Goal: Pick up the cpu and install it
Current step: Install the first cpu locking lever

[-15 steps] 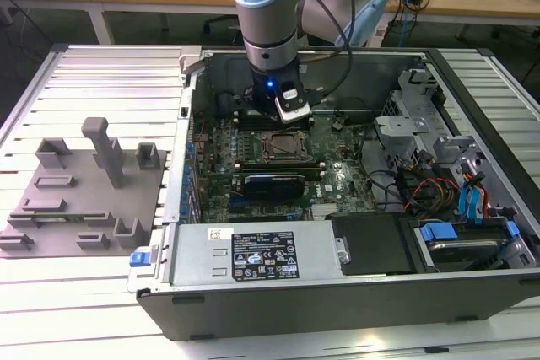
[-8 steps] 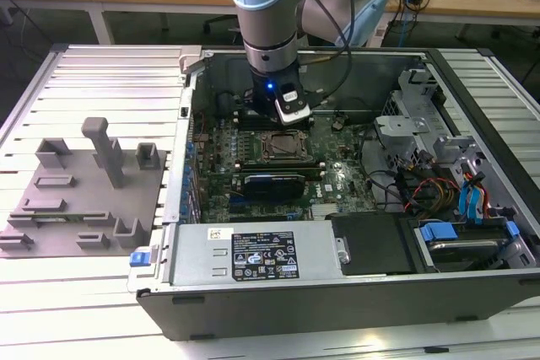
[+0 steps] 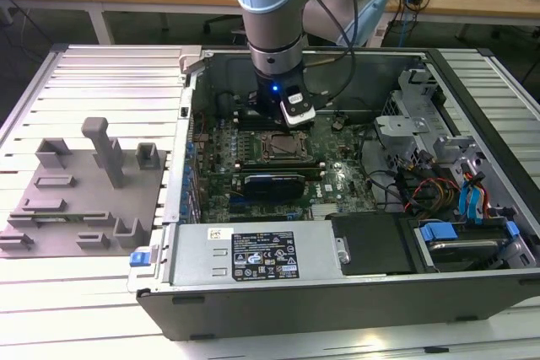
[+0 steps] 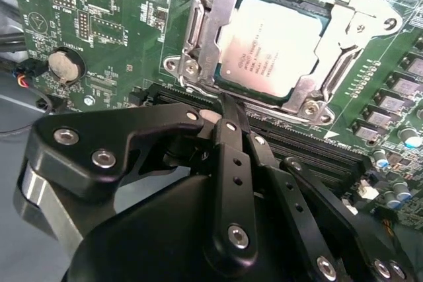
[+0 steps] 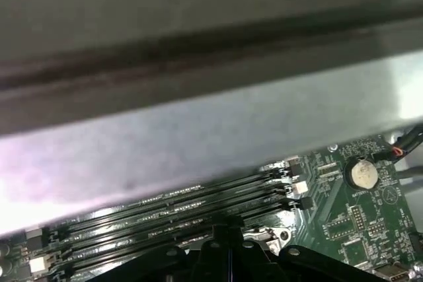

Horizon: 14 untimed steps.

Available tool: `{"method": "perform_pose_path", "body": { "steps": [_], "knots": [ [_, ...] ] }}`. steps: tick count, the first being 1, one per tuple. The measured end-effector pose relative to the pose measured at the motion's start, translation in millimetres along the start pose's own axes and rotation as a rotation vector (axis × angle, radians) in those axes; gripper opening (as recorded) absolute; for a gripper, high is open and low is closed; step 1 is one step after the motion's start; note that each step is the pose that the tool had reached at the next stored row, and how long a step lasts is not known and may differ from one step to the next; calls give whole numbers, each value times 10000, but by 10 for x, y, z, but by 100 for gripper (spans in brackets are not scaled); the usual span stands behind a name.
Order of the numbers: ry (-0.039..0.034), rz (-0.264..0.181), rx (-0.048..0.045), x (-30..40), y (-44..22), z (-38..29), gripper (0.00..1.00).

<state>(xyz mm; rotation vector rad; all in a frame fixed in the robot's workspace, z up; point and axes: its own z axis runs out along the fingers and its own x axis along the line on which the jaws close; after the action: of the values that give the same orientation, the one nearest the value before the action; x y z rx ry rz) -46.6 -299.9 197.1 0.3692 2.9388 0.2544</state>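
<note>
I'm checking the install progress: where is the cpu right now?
The cpu lies in the metal-framed socket on the green motherboard in the second wrist view, just beyond the end effector, inside the open computer case.

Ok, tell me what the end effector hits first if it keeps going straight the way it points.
Likely the memory slots beside the socket holding the cpu; the end effector points at the motherboard there, though depth is unclear.

In the exterior view, the cpu [image 3: 278, 147] sits in the socket [image 3: 261, 156] at the middle of the motherboard [image 3: 337, 179] inside the open computer case [image 3: 472, 284], with the gripper [image 3: 268, 117] just at its 12 o'clock and the fixture blocks [image 3: 84, 187] well apart at 9 o'clock.
</note>
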Motion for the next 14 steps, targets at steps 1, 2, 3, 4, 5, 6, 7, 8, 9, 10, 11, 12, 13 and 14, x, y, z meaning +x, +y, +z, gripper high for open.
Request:
{"method": "perform_pose_path", "body": {
  "steps": [1, 2, 3, 4, 5, 6, 7, 8, 9, 10, 11, 12, 13, 14],
  "knots": [
    [0, -1, -1, -6, 4, -15, 11],
    [1, 0, 1, -10, 8, -32, 11],
    [4, -1, 3, -15, 12, -53, 11],
    [6, -1, 3, -19, 16, -72, 11],
    [8, 0, 4, -27, 23, -104, 11],
    [13, -1, 16, -34, 30, -135, 11],
    [12, -8, 58, -37, 33, -147, 11],
    [10, -46, 306, -44, 36, -159, 11],
    [73, -86, 651, -47, 37, -160, 11],
    [158, -131, 1054, -51, 38, -158, 11],
    [217, -164, 1349, -54, 37, -159, 11],
    [253, -184, 1530, -56, 38, -158, 11],
    [311, -217, 1821, -59, 38, -157, 11],
    [355, -242, 2039, -61, 38, -157, 11]
  ]
}}
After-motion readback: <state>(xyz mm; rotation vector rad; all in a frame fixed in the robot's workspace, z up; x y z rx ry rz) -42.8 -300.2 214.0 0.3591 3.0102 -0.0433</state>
